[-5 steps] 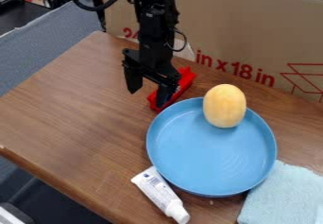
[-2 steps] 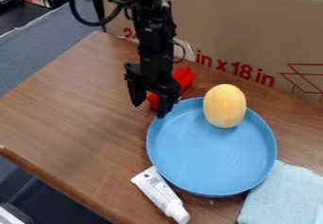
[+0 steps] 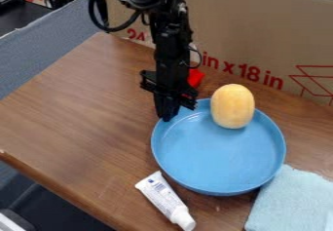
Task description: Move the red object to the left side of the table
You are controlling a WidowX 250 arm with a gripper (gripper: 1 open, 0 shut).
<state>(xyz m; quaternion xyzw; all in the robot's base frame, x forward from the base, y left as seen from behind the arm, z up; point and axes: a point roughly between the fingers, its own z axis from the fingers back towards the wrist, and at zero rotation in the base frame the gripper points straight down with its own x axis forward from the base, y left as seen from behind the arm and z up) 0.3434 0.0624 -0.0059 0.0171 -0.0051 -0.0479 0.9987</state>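
The red object (image 3: 194, 78) lies on the wooden table (image 3: 78, 108), just behind the rim of the blue plate (image 3: 176, 167). Only a small red part shows to the right of the black arm; the rest is hidden behind the fingers. My gripper (image 3: 169, 111) points straight down, low at the table, its fingers drawn together around the red object's near end. The object still rests on the table.
A yellow-tan egg-shaped thing (image 3: 233, 107) sits in the plate. A white tube (image 3: 166, 202) lies at the front edge, and a light blue cloth (image 3: 297, 206) is at the bottom right. A cardboard box (image 3: 267, 35) lines the back. Bare wood stretches to the left.
The gripper has come down over the red object and its fingers, wide apart before, have closed. More of the red object is now covered.
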